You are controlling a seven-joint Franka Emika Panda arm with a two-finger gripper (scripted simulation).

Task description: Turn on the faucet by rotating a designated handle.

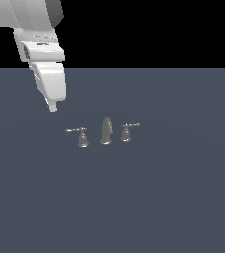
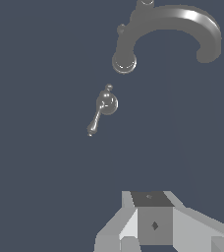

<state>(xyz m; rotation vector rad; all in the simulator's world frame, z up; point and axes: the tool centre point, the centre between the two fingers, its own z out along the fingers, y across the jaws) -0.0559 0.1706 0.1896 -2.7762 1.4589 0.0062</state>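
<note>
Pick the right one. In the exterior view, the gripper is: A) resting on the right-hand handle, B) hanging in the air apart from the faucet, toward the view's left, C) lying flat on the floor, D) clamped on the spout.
B: the gripper hangs above and to the exterior view's left of the handle, touching neither it nor the spout.

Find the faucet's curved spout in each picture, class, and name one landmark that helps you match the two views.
Exterior view: the spout stands upright mid-picture, between two lever handles.
Wrist view: the spout is seen from above, as a curved arch.
Shared landmark: the lever handle close to the spout in the wrist view; it is the left one of the exterior view's two.
</note>
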